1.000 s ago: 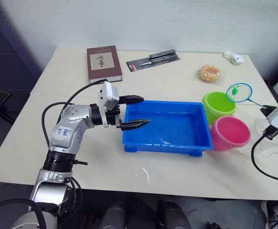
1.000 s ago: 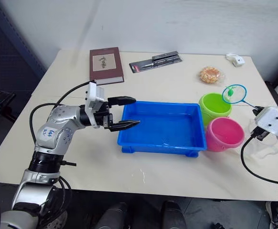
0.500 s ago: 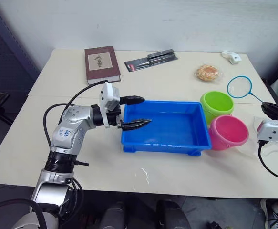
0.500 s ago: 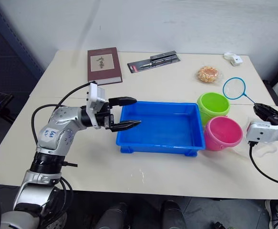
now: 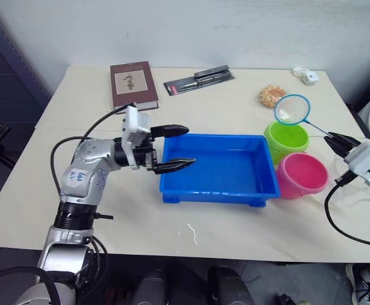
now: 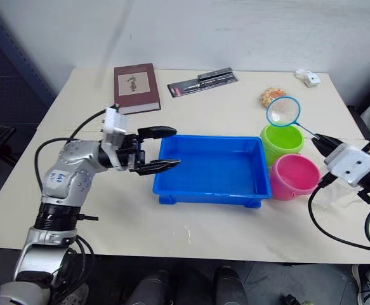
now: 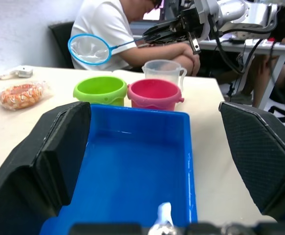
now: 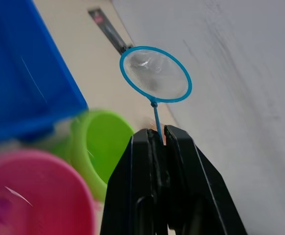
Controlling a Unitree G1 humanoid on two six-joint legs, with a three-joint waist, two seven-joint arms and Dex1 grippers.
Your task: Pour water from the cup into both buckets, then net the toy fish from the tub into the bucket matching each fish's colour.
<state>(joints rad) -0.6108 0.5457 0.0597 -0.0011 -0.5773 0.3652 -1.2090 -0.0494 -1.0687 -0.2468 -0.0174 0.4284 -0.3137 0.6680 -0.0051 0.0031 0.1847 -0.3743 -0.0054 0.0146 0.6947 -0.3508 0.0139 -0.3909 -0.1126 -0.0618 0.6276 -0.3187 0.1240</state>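
Note:
The blue tub (image 5: pixel 218 192) sits mid-table holding shallow water. Just right of it stand the lime green bucket (image 5: pixel 287 141) and, nearer me, the pink bucket (image 5: pixel 302 175). My right gripper (image 5: pixel 332 139) is shut on the thin handle of the net (image 5: pixel 292 109), whose blue hoop hangs empty above the green bucket's far rim. My left gripper (image 5: pixel 190 146) is open over the tub's left rim, one finger on each side of the corner. The clear cup (image 7: pixel 164 71) stands behind the pink bucket in the left wrist view. The toy fish are out of view.
At the back of the table lie a brown book (image 5: pixel 134 84), a packaged tool (image 5: pixel 199 78), a snack packet (image 5: pixel 271 95) and a small white item (image 5: pixel 305 76). A person (image 7: pixel 115 24) sits beyond the table's right end.
A second ago a green fish lay in the net; now the net is empty. The hoop has swung left and sits over the green bucket's far rim. The left gripper has stayed at the tub.

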